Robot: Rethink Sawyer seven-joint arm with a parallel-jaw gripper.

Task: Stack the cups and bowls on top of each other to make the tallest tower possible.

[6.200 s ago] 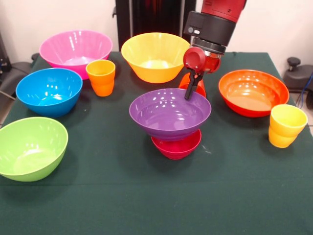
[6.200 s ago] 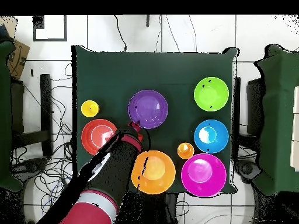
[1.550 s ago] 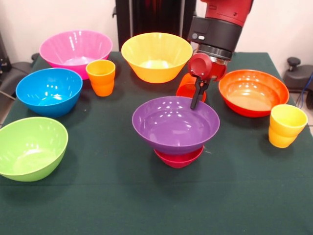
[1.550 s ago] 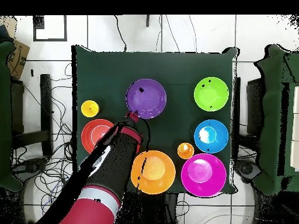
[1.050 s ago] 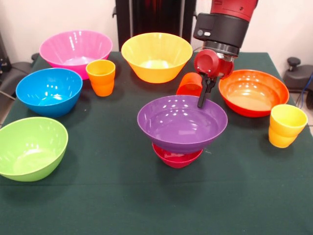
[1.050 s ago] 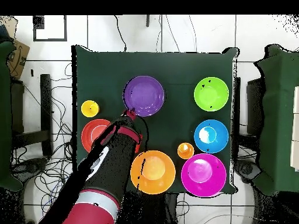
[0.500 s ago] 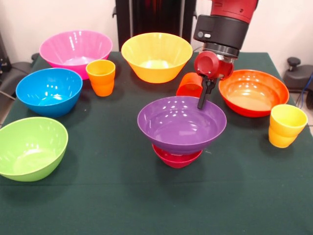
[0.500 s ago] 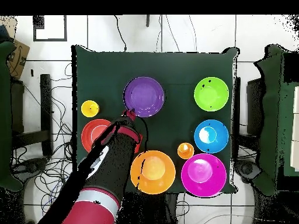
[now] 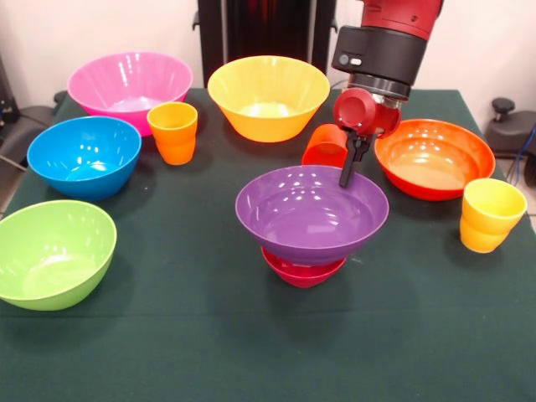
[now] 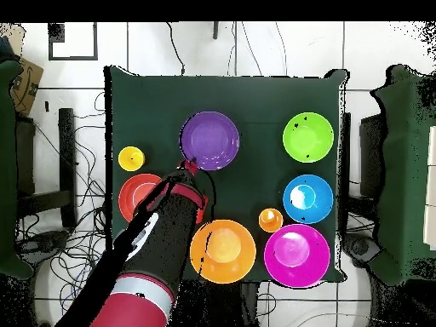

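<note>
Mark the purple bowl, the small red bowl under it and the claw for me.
purple bowl [image 9: 306, 209], front view, inner floor.
small red bowl [image 9: 303, 270], front view, front wall below the purple bowl.
claw [image 9: 347, 172], front view, tip at the purple bowl's far rim.

No writing can be read anywhere. The brown cardboard box [image 10: 25, 78] beside the table in the overhead view bears a dark curved printed mark (a logo perhaps, too small to make out), with no legible letters or numbers.
</note>
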